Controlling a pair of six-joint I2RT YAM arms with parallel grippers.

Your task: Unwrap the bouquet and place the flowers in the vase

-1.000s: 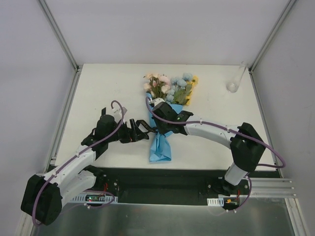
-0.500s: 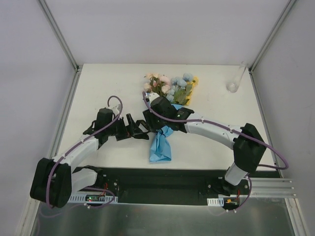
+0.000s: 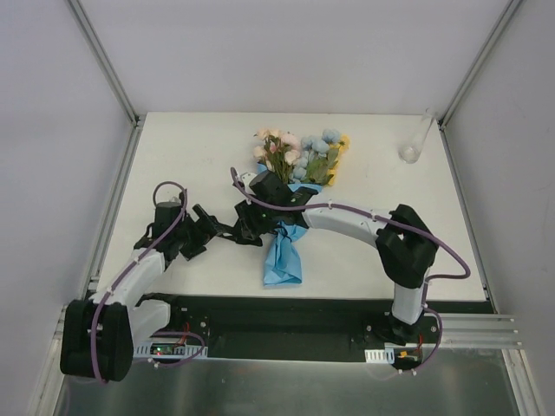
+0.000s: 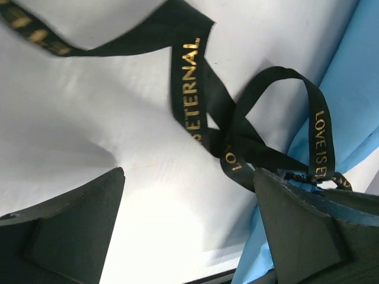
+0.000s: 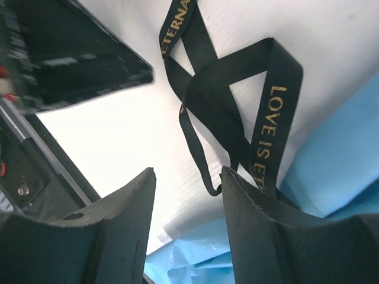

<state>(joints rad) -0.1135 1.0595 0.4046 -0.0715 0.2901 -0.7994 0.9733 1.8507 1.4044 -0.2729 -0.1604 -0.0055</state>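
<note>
The bouquet lies in the middle of the table, its flowers (image 3: 299,154) pointing away and its blue paper cone (image 3: 283,256) pointing toward the arms. A black ribbon (image 4: 237,139) with gold lettering, still knotted, trails left from the cone (image 4: 352,100). My left gripper (image 3: 208,232) sits over the ribbon, open. My right gripper (image 3: 249,225) hovers over the ribbon (image 5: 237,100) at the cone's left edge (image 5: 331,168), open, with one strand curling against a finger (image 5: 278,231). The clear vase (image 3: 414,141) stands at the far right.
The table's near edge (image 3: 329,297) runs just below the cone's tip. Metal frame posts (image 3: 121,95) rise at the far corners of the white tabletop (image 3: 191,156). The left gripper's finger (image 5: 77,59) shows close by in the right wrist view.
The left gripper has drawn back to the left, away from the cone. The right gripper has shifted left from over the cone to the ribbon, and its jaws have opened.
</note>
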